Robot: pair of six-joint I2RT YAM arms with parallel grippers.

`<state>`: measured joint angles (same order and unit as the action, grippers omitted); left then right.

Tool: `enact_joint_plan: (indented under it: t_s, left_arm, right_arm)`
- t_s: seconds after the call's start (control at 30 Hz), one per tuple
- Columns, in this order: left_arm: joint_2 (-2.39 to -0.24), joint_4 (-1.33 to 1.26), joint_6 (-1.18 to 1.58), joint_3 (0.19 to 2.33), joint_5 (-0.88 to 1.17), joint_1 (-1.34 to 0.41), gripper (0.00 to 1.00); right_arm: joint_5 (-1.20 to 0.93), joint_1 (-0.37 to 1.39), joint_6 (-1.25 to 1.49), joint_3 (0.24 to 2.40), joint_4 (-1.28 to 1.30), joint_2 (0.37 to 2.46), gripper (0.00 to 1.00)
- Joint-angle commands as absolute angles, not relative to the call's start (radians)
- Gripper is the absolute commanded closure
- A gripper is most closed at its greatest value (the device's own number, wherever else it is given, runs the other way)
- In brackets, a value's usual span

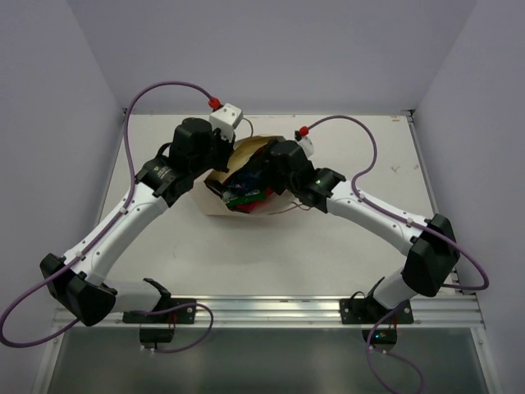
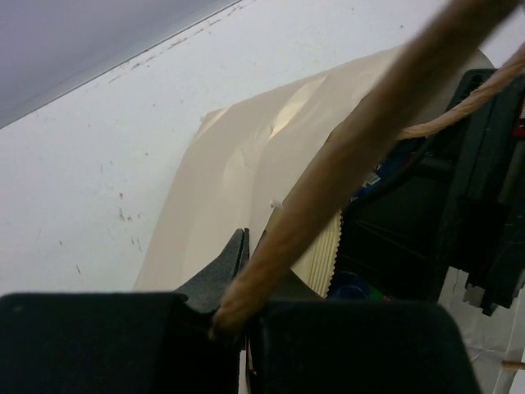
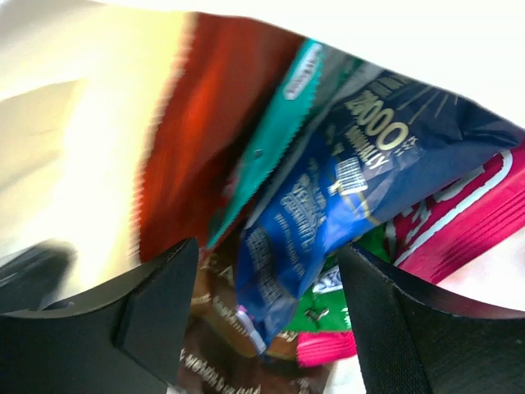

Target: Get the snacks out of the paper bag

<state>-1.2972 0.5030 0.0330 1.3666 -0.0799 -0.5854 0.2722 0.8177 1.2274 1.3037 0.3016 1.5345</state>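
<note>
The cream paper bag (image 1: pixel 218 205) stands upright mid-table, mouth upwards. My left gripper (image 1: pixel 216 164) is shut on the bag's upper rim; in the left wrist view its jaws (image 2: pixel 246 246) pinch the paper wall (image 2: pixel 238 164), and a twisted handle (image 2: pixel 369 123) crosses close in front. My right gripper (image 1: pixel 275 176) is open inside the bag's mouth. In the right wrist view its jaws (image 3: pixel 269 250) straddle a blue packet (image 3: pixel 344 189) without closing. Around the blue packet lie an orange bag (image 3: pixel 193 123), a teal pack (image 3: pixel 279 123), a pink bag (image 3: pixel 472 213), a green pack (image 3: pixel 332 304) and a brown pack (image 3: pixel 221 336).
The white table (image 1: pixel 328 246) is walled at the back and sides. A metal rail (image 1: pixel 271 310) carries both arm bases at the near edge. Purple cables (image 1: pixel 156 90) loop above the arms.
</note>
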Motion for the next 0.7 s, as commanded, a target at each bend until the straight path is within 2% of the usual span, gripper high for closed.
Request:
enact_joint_plan:
  t_s: [0.0,0.13,0.23,0.27,0.3,0.4,0.43,0.53,0.67]
  left_arm:
    - [-1.258,0.5,0.023,1.387,-0.107,-0.588,1.0]
    - [-1.261,0.499,0.023,1.39,-0.11,-0.588,1.0]
    - [-1.269,0.495,0.023,1.396,-0.114,-0.589,1.0]
    - [-1.27,0.492,0.023,1.397,-0.112,-0.588,1.0]
    - [-1.272,0.491,0.023,1.396,-0.112,-0.588,1.0]
    - [-1.275,0.483,0.021,1.391,-0.123,-0.589,1.0]
    - [-1.273,0.482,0.02,1.391,-0.132,-0.589,1.0]
    - [-1.275,0.474,0.017,1.387,-0.155,-0.589,1.0]
    - [-1.275,0.466,0.011,1.388,-0.205,-0.589,1.0]
  right_arm:
    - [0.279,0.821,1.281,1.327,0.311,1.572,0.29]
    - [0.264,0.821,1.289,1.309,0.311,1.586,0.31]
    - [0.25,0.821,1.299,1.296,0.299,1.594,0.37]
    - [0.253,0.821,1.298,1.298,0.298,1.6,0.41]
    - [0.255,0.821,1.29,1.301,0.295,1.606,0.52]
    - [0.25,0.821,1.25,1.33,0.291,1.605,0.72]
    - [0.247,0.821,1.24,1.339,0.291,1.597,0.84]
    - [0.241,0.821,1.184,1.347,0.304,1.543,1.0]
    - [0.21,0.821,1.077,1.364,0.348,1.431,1.0]
